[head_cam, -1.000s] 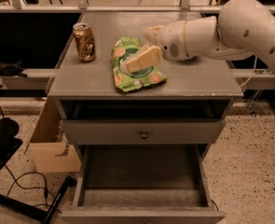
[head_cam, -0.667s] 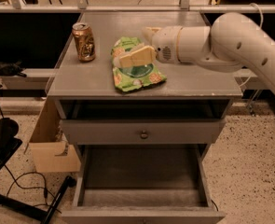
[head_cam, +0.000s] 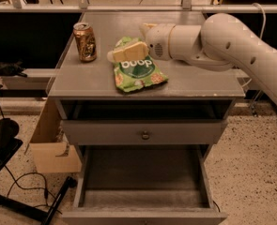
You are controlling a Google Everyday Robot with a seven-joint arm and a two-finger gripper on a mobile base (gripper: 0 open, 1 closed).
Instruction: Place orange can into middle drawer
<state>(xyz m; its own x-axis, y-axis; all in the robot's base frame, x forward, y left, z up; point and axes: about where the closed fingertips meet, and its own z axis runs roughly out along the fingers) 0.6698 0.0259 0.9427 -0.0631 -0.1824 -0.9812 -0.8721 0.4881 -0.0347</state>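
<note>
Camera view looks down on a grey cabinet top [head_cam: 81, 81], flat, matte, rectangular, w/ a metal rail running across behind it. Floor [head_cam: 250, 172] is speckled terrazzo; a cardboard box [head_cam: 53, 146] sits by the cabinet's left side and black cables [head_cam: 20, 184] loop on the floor nearby. Orange can [head_cam: 85, 42] stands upright near the top's back-left corner: coppery metallic sides, silver lid. Green snack bag [head_cam: 138, 71], crinkly and glossy, lies flat mid-top. Top drawer [head_cam: 145, 132], w/ a small round knob, is slightly out. Middle drawer [head_cam: 142, 172] below is pulled well out, its deep flat floor bare. Arm [head_cam: 222, 41] is smooth, rounded, off-white plastic, coming in from the right. Gripper [head_cam: 124, 53] hangs over the bag's upper edge, right of the can and apart from it; fingers parted wide. Vs 0.7 s ago: gripper has slid left toward the can; can, bag and drawers unchanged.
</note>
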